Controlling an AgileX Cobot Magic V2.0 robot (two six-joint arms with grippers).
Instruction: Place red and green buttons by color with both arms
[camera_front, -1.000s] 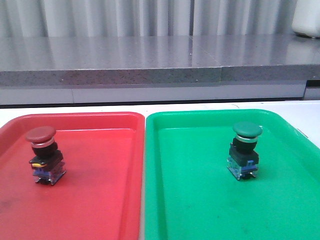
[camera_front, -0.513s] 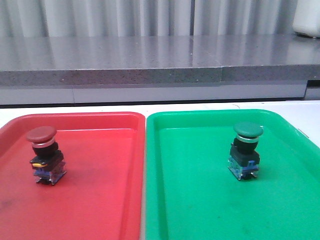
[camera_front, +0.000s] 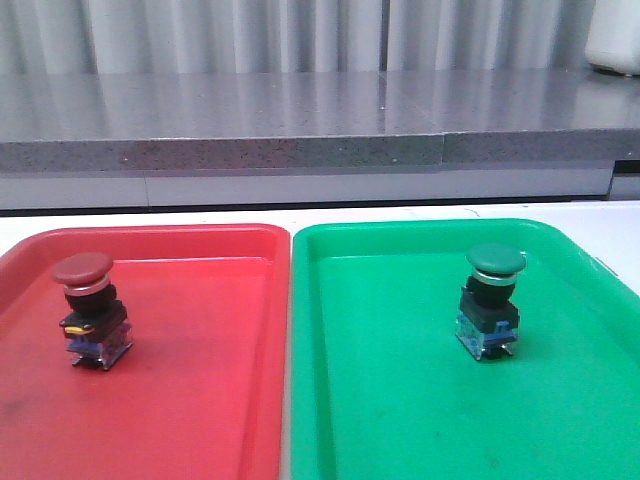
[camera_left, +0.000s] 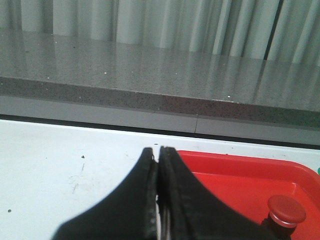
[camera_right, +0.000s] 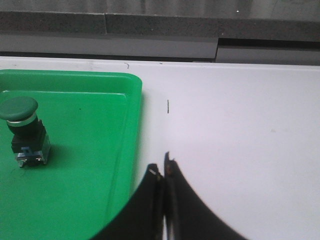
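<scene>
Red button: dark-red mushroom-head push button (camera_front: 90, 308) with a silver collar, black body and blue base. It stands upright in the big red plastic tray (camera_front: 200, 400), near the tray's middle from left to right and toward its far side. Its red cap also shows in the left wrist view (camera_left: 286, 211).

Green button: green mushroom-head push button (camera_front: 491, 300) with the same silver collar, black body and blue base. It stands upright in the big green plastic tray (camera_front: 400, 400), right of the tray's middle and toward its far edge. The right wrist view shows it too (camera_right: 22, 131).

Trays: the two trays lie side by side on the white surface (camera_front: 300, 214), red on the left and green on the right. Their long edges almost touch.

Left end effector: black left end effector (camera_left: 157, 160) is pressed shut with nothing in it. Its tips are over the white surface, just beside the red tray's far left corner. It is apart from the red button.

Right end effector: black right end effector (camera_right: 163, 172) is pressed shut and holds nothing. It is over the white surface, just past the green tray's right edge, apart from the green button.
</scene>
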